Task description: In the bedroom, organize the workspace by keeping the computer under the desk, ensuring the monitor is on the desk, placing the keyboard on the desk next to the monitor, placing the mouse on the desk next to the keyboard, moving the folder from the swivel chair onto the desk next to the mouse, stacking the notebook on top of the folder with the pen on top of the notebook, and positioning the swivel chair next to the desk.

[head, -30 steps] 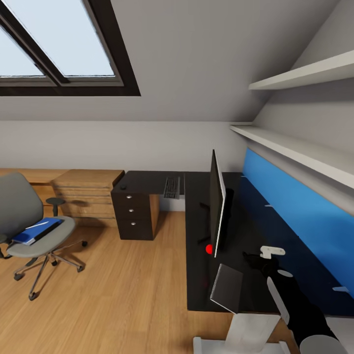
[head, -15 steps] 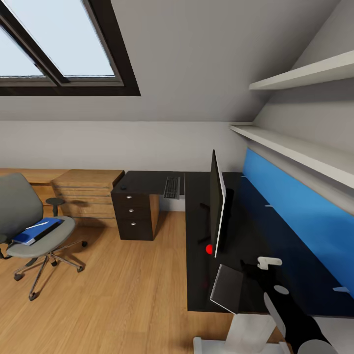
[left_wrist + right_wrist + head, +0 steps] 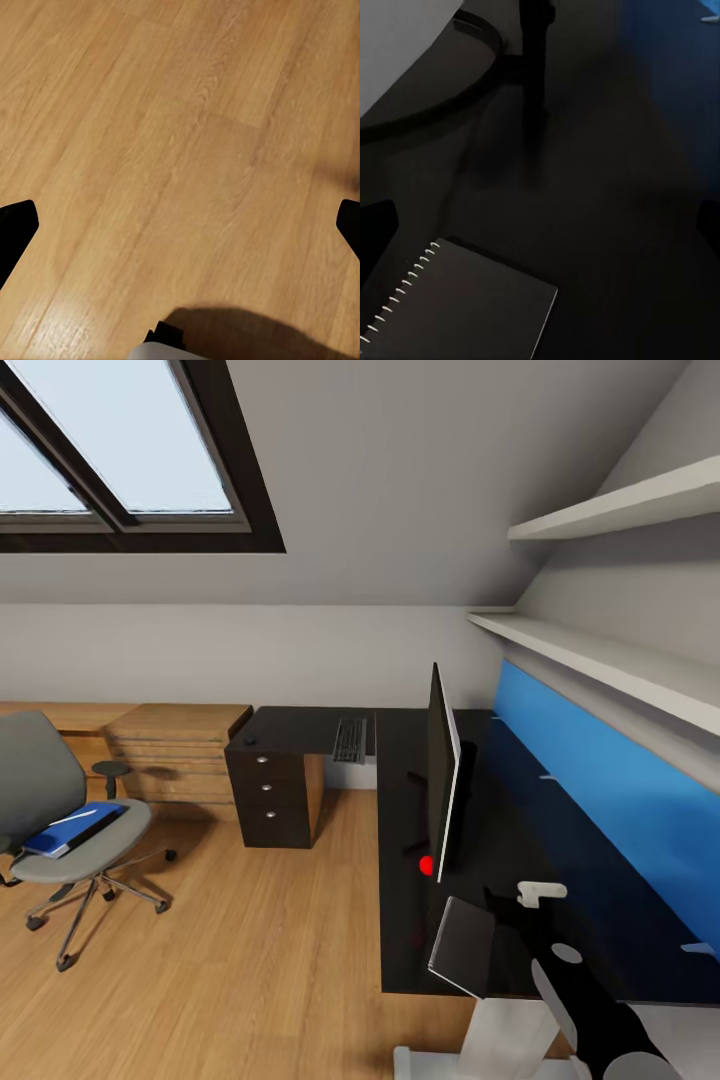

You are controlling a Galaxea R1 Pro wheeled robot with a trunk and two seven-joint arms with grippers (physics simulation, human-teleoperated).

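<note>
Attic bedroom, black bench. My right gripper at 5 o'clock, open and empty above notebook; a careless swing could topple monitor.

monitor upright on desk; blue folder on swivel chair

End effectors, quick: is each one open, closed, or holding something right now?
Left end effector: open, empty, over the wooden floor.
Right end effector: open, empty, above the desk.
</note>
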